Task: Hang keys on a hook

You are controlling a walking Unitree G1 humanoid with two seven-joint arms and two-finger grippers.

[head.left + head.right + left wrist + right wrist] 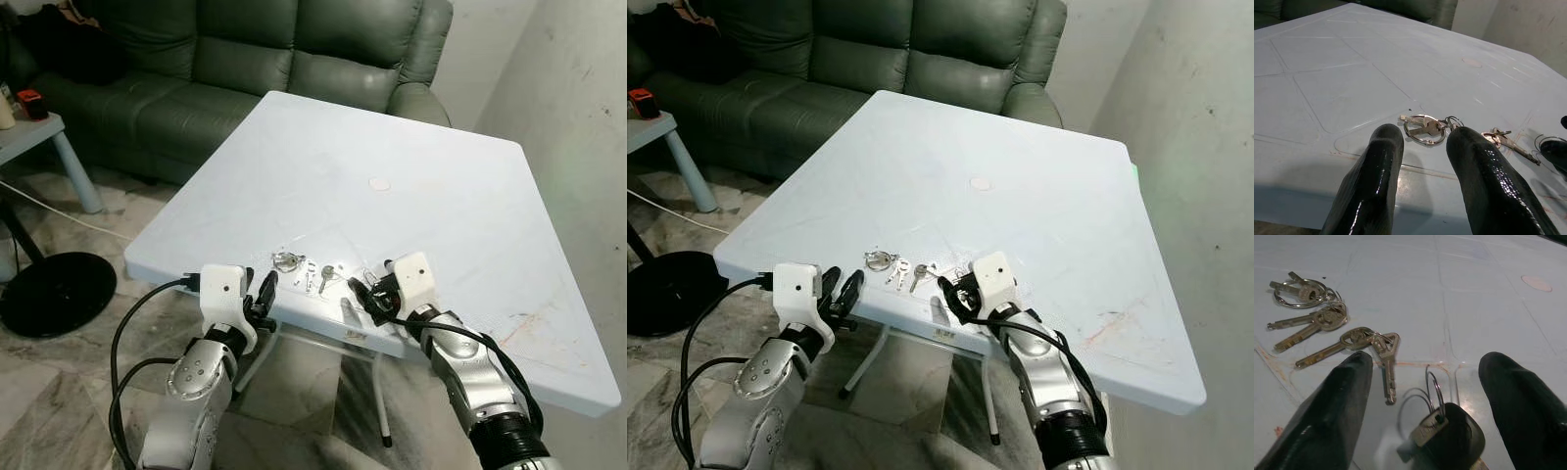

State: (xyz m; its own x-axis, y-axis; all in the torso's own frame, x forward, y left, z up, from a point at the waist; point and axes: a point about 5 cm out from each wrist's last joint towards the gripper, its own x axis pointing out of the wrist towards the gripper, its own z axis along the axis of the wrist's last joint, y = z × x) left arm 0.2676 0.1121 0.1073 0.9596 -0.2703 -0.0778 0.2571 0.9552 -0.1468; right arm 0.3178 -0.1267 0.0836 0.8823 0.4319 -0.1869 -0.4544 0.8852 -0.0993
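The keys (1332,335) lie flat in a loose string near the front edge of the pale blue table (411,166), several silver blades joined by small rings, with a larger ring (1424,129) at the left end of the row. The left hand (263,292) hovers at the table edge just short of that ring, its two black fingers (1374,181) spread apart and holding nothing. The right hand (1420,401) is also wide open and empty, set over the right end of the row, where a dark fob (1447,440) with a wire loop lies between its fingers. No hook is visible in these views, so the hanging place has yet to be found. The main risk is the pickup: the keys are thin and flat on a smooth top, so closing fingers could skate over them or push them off the nearby edge. Pinching a single blade could also leave the bunch swinging and liable to slip free.
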